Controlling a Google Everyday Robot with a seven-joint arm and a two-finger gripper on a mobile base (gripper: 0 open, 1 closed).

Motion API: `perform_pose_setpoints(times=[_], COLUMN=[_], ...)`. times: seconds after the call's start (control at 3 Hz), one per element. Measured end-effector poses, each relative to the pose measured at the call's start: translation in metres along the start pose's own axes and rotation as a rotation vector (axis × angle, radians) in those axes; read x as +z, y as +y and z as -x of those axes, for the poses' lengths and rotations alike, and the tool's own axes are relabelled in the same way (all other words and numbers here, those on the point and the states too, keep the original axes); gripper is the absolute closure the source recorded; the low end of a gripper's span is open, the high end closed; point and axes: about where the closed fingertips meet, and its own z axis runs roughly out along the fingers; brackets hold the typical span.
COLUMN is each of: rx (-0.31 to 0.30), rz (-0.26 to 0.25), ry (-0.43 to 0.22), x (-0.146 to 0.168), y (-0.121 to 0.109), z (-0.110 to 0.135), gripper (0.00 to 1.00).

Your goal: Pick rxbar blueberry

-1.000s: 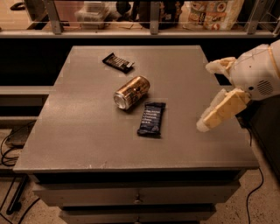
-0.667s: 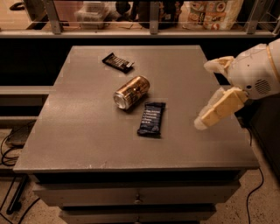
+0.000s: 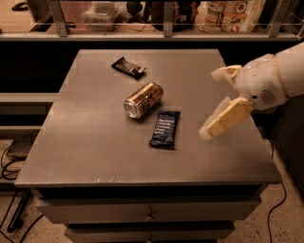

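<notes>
The rxbar blueberry (image 3: 165, 128), a flat dark navy wrapper with rows of light text, lies flat near the middle of the grey table (image 3: 95, 142). My gripper (image 3: 210, 103) hangs above the table's right side, to the right of the bar and apart from it. Its two cream fingers (image 3: 227, 117) are spread wide with nothing between them. The white arm comes in from the right edge of the view.
A gold can (image 3: 143, 99) lies on its side just up-left of the bar, nearly touching it. A smaller black bar wrapper (image 3: 128, 67) lies toward the far edge. A shelf with goods (image 3: 228, 14) runs behind the table. Drawers sit under the tabletop.
My gripper has drifted a little to the left, toward the bar. The bar, the can and the black wrapper have not moved.
</notes>
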Motion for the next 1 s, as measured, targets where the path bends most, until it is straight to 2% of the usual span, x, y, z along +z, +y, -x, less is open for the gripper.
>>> perform_pose_setpoints(times=[0.67, 1.0], rx=[-0.016, -0.018], rz=[0.060, 0.098], ry=[-0.038, -0.050], x=[0.066, 0.089], y=[-0.010, -0.007], z=[0.000, -0.002], gripper=[0.00, 0.00])
